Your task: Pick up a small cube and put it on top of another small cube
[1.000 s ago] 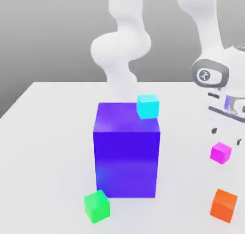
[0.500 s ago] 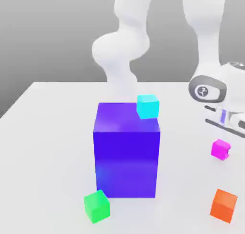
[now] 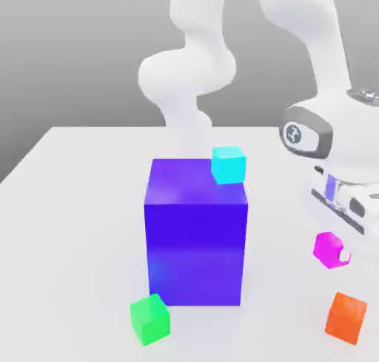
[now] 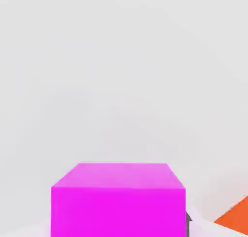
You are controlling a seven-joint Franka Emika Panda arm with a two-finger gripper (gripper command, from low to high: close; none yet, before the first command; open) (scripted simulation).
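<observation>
While the gripper [image 3: 334, 243] is clamping the glossy magenta-pink small cube [image 3: 329, 248] right of the tall blue-purple block [image 3: 196, 235], an off-centre grip is risking slippage before reaching the plain green small cube [image 3: 150, 318].

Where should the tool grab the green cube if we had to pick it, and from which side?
Probably from straight above, closing on two opposite vertical faces of the green cube. It sits flat on the table with open space on its exterior-view left and front. The blue-purple block stands close behind it, so a level approach from that side looks blocked.
</observation>
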